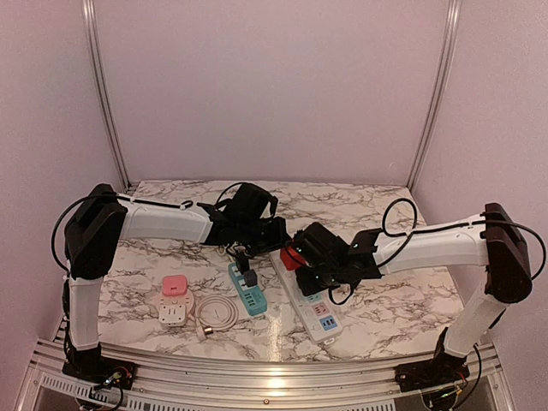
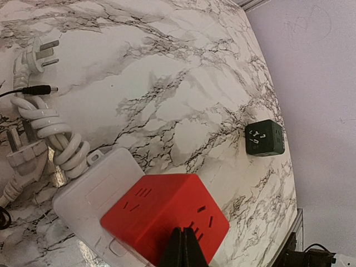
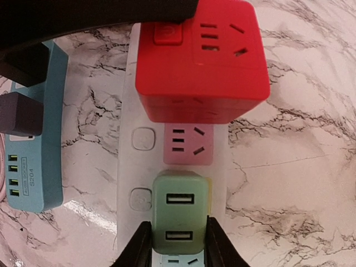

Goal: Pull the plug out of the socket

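Note:
A mint-green USB charger plug [image 3: 179,214] sits in the middle socket of a white power strip [image 3: 127,167], which lies in the middle of the table in the top view [image 1: 301,301]. My right gripper [image 3: 173,236] is partly open around the green plug, one finger on each side. A red cube adapter [image 3: 200,55] is plugged into the strip's far end. My left gripper [image 2: 185,247] is shut and empty, its tips over the red cube [image 2: 167,214]; I cannot tell whether they touch it. In the top view, the left gripper [image 1: 276,238] and right gripper [image 1: 320,281] meet over the strip.
A teal power strip [image 1: 247,291] with a black plug [image 1: 249,279] lies left of the white strip. A pink-topped adapter [image 1: 174,286], a white adapter [image 1: 173,315] and a coiled white cable [image 1: 217,313] lie front left. A dark green cube [image 2: 265,138] and loose white plugs [image 2: 33,55] lie farther back.

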`<act>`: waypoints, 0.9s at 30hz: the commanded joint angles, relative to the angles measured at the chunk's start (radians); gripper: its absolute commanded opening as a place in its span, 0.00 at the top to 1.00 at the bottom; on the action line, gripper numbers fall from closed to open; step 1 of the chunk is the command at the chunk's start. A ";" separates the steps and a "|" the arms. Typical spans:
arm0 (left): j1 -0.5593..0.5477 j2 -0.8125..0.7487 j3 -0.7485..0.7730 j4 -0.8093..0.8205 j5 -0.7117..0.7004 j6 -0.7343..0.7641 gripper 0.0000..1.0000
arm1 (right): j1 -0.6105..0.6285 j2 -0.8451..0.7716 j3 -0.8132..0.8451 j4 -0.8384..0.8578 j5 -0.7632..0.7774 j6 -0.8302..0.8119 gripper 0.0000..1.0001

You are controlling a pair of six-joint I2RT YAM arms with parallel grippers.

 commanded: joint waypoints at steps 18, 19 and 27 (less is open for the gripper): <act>-0.011 0.038 -0.019 -0.097 -0.016 -0.004 1.00 | -0.017 0.025 0.054 -0.036 -0.018 0.008 0.70; -0.011 0.039 -0.018 -0.099 -0.016 -0.002 1.00 | -0.019 0.026 0.052 -0.029 -0.021 0.008 0.73; -0.015 0.045 -0.010 -0.115 -0.018 0.001 1.00 | -0.026 0.054 0.056 -0.008 -0.043 -0.002 0.82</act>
